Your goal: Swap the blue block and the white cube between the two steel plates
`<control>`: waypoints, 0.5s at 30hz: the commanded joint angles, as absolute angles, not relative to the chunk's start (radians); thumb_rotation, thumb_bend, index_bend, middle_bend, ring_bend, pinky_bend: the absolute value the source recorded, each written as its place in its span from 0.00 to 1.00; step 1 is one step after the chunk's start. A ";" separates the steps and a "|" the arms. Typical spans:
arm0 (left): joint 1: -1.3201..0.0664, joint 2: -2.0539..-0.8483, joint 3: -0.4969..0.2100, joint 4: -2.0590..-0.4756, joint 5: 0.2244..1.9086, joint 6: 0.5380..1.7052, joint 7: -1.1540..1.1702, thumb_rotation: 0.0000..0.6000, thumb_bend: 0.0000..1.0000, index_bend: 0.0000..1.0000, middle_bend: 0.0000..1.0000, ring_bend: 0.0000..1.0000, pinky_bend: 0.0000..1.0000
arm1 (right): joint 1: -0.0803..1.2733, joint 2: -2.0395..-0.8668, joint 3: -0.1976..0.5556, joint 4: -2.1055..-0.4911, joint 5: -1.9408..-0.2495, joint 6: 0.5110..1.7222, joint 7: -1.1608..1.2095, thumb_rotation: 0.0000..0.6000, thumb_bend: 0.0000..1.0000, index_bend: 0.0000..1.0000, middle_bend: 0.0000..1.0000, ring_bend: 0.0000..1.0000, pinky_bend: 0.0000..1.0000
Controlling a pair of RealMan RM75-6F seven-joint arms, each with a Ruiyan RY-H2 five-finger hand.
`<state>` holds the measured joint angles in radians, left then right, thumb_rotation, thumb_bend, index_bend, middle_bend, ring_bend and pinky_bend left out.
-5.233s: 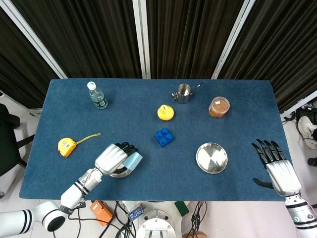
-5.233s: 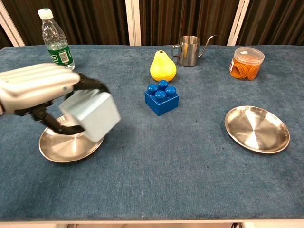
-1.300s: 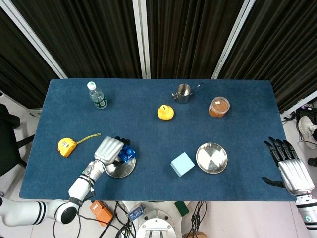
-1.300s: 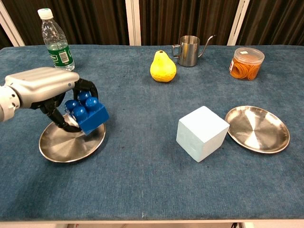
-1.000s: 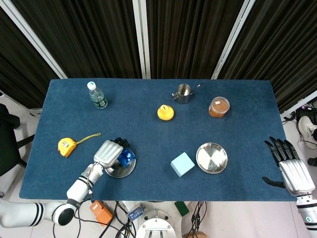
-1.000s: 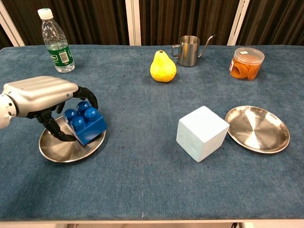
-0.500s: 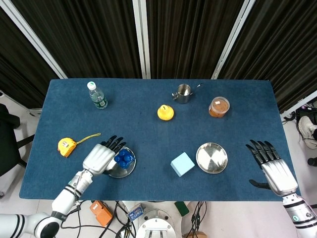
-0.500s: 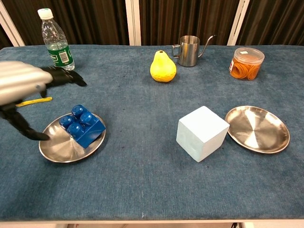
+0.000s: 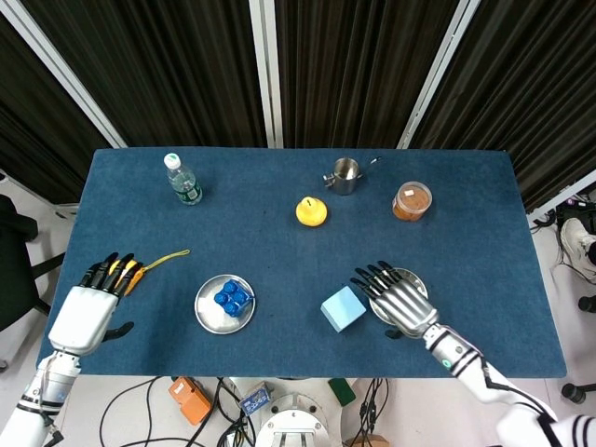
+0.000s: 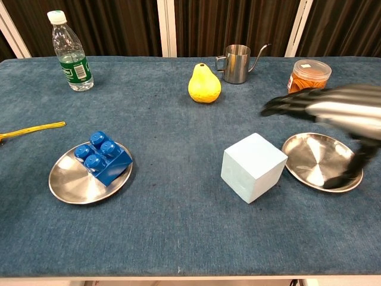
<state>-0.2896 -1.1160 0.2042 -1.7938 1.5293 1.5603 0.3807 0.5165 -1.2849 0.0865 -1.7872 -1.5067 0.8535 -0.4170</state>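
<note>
White cube (image 10: 253,167) sits on the blue tablecloth (image 10: 178,226), just beside the right steel plate (image 10: 322,162) and seemingly touching its near rim, but not on it. Across the table, the blue block (image 10: 99,158) lies tilted inside the left steel plate (image 10: 68,185), so that half of the swap looks done. The step in hand, as I judge it, is the last one: getting the cube onto the empty right plate. The right hand (image 9: 396,296) hovers over that plate with its fingers spread and nothing in them, reaching toward the cube; in the chest view it is blurred, so its exact height is hard to tell. The left hand (image 9: 86,312) is drawn back to the table's left edge near the yellow tape measure (image 9: 124,272), fingers apart and empty. Next, the right hand likely needs to close around the cube's sides, lift it clear of the rim and set it down flat inside the plate.
</note>
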 commanded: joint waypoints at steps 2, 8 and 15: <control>-0.260 -1.104 0.198 -1.764 1.543 1.566 0.352 1.00 0.04 0.10 0.04 0.00 0.17 | 0.604 -1.409 0.126 -1.768 -1.373 0.783 -0.539 1.00 0.13 0.00 0.00 0.00 0.00; -0.238 -1.097 0.176 -1.753 1.553 1.557 0.329 1.00 0.04 0.10 0.04 0.00 0.17 | 0.666 -1.480 0.131 -1.728 -1.277 0.747 -0.575 1.00 0.33 0.03 0.04 0.01 0.00; -0.221 -1.090 0.151 -1.755 1.570 1.546 0.333 1.00 0.04 0.10 0.02 0.00 0.17 | 0.675 -1.486 0.108 -1.716 -1.300 0.800 -0.568 1.00 0.64 0.72 0.58 0.53 0.50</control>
<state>-0.2221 -1.0907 0.1527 -1.7544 1.5683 1.5474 0.3348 0.6774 -1.4882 0.1154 -1.7205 -1.2828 0.7814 -0.5728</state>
